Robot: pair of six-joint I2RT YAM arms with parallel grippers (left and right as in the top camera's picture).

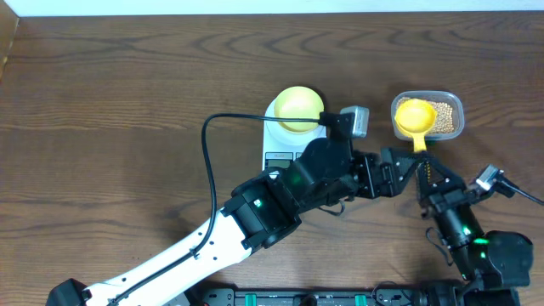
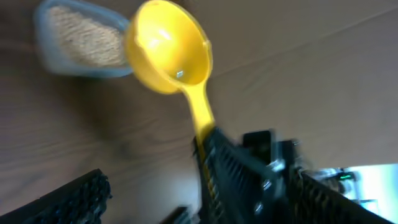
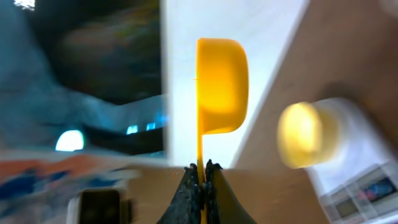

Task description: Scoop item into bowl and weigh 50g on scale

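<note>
Beans in clear tub, yellow scoop in right pincer

The dark brown wooden table shows wavy darker grain. The small round pale yellow bowl is plain, and the flat white kitchen scale has a grey display panel. The bright yellow round plastic scoop is a deeper yellow than the bowl. The small round tan-beige beans look speckled in the clear rectangular plastic tub. The left arm is white with black joints.
</note>
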